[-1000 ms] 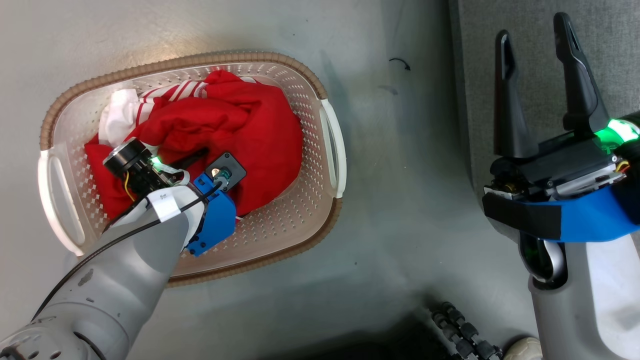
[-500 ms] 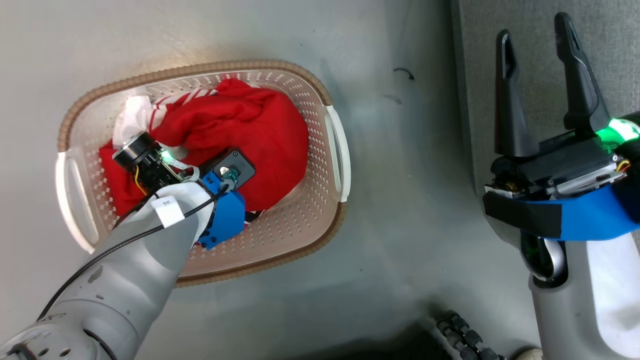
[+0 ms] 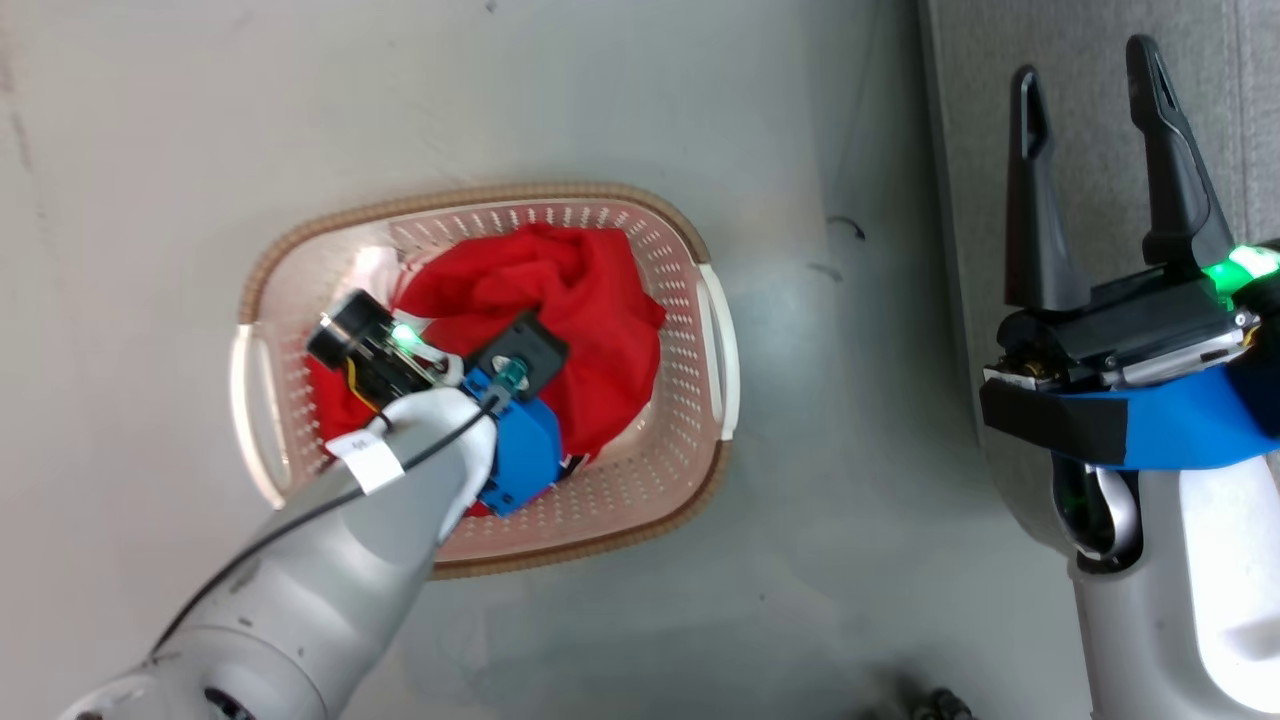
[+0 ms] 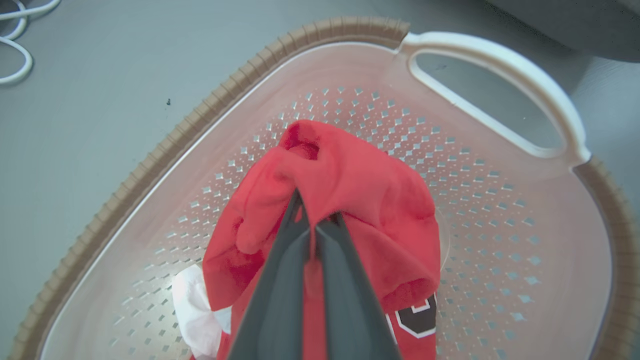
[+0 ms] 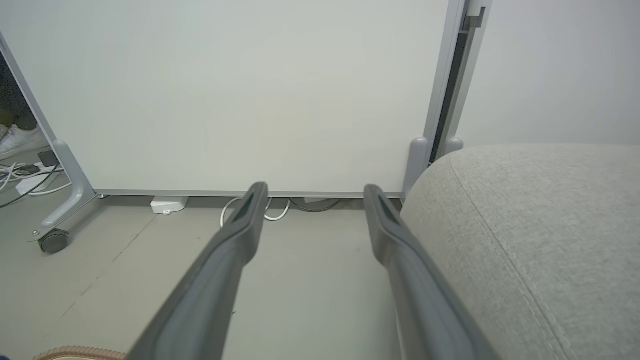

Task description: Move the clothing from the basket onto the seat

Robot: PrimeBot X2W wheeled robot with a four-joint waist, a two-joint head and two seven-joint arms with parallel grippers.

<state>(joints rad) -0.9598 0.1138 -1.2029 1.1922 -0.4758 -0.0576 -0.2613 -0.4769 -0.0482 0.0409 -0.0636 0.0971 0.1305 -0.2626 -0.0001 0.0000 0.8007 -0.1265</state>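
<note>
My left gripper (image 4: 312,212) is down inside the cream-white perforated plastic laundry basket with a brown braided rim (image 4: 500,225). Its two long dark fingers are pressed together on a fold of the soft red clothing (image 4: 360,200). The cloth bunches over the fingertips and covers them, so the exact line of the pinch is hidden. The rest of the red cloth hangs down into the basket and is cut off by the bottom edge of the left wrist view. Low on the right of the cloth, part of a dark character with a white outline (image 4: 417,315) shows, too cropped to read. A scrap of white fabric (image 4: 195,300) shows at the lower left of the red pile.

From the head view, my own pale forearm and blue wrist housing cover the left fingers. The basket stands on the grey floor (image 3: 600,100), with the red heap in its middle.

My right gripper (image 3: 1087,65) is raised well apart from the basket. Its fingers are spread wide and hold nothing. It hangs over the edge of the large grey woven-fabric sofa seat (image 3: 965,150), which runs out of the picture on the right. No clothing lies on the part of the seat that I can see.
</note>
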